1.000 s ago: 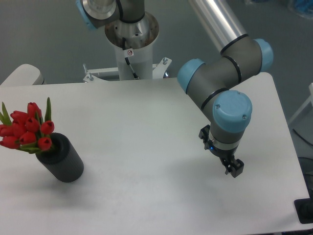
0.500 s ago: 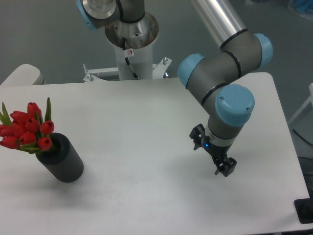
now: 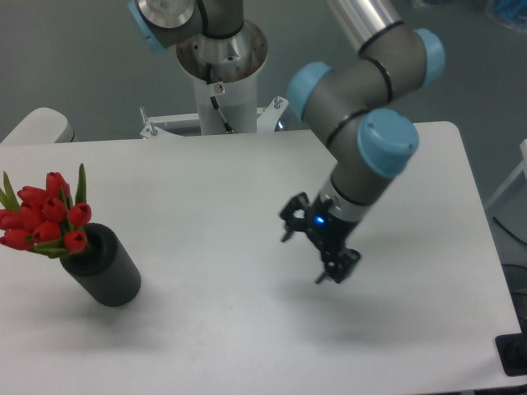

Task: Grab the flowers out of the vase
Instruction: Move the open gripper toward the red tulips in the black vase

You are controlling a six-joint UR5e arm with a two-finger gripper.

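In the fixed camera view, the hand (image 3: 313,248) is hanging over the middle of the white table (image 3: 247,329), right of centre, with its two dark fingers (image 3: 342,267) spread apart and nothing between them; it is touching no object, and its tips are well clear of the tabletop, though a faint shadow is lying just below and to the right of it. A small blue light is glowing on the wrist just above the fingers. The arm (image 3: 362,123), grey with blue caps, is reaching down to it from the upper right. The vase (image 3: 107,270) is standing near the left edge of the table, well apart from the hand, and is appearing tilted toward the upper left in this view. The flowers (image 3: 45,218) are sitting in its mouth, their red buds and green leaves leaning out past the left border of the picture. Bare tabletop is stretching between the hand and the vase. The table's far edge is running beside the arm's base (image 3: 221,82), and its right edge is lying well to the right of the hand.
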